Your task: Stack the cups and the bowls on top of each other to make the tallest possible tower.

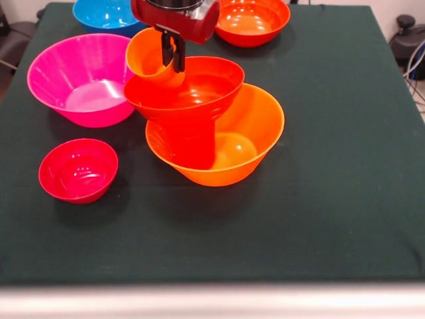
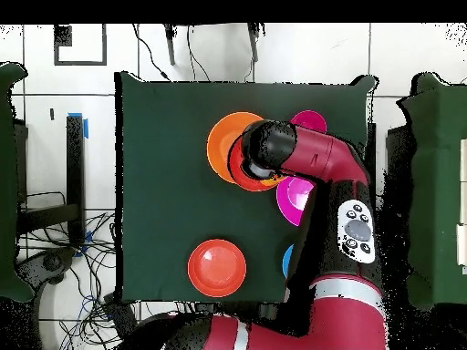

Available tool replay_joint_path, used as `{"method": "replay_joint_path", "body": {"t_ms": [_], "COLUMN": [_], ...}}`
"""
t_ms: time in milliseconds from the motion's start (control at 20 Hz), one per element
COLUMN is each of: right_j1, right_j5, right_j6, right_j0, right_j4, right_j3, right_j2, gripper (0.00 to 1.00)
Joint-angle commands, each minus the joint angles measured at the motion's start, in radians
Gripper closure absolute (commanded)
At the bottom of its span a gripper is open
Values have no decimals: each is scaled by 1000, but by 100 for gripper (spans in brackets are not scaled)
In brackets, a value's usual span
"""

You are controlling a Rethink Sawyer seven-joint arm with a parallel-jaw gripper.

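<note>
Tower (image 1: 212, 126) | pincer (image 1: 174, 53) gripping orange cup (image 1: 151, 58) rim above it

Bowls, six: large orange (image 1: 255, 129), red-orange (image 1: 199, 86), pink (image 1: 83, 76), blue (image 1: 106, 14), crimson (image 1: 78, 169), second red-orange (image 1: 252, 20). Cups, two were visible: orange (image 1: 147, 56), red-orange (image 1: 192, 143).

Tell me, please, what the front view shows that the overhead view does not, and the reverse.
Only the front view shows the end effector gripping the rim of an orange cup at the tower, and nearly the whole pink bowl. Only the overhead view shows the arm reaching across the table, hiding part of the pink bowl and most of the blue bowl. Both show the wide orange bowl, the crimson bowl and a separate red-orange bowl.
</note>
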Motion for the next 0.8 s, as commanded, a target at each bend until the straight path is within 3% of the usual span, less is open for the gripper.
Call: {"method": "replay_joint_path", "body": {"t_ms": [50, 800], "right_j1": [45, 68], "right_j5": [47, 248], "right_j6": [18, 87], "right_j0": [37, 106], "right_j4": [-50, -20], "right_j3": [1, -191], "right_j2": [58, 29], "gripper": [100, 100]}}
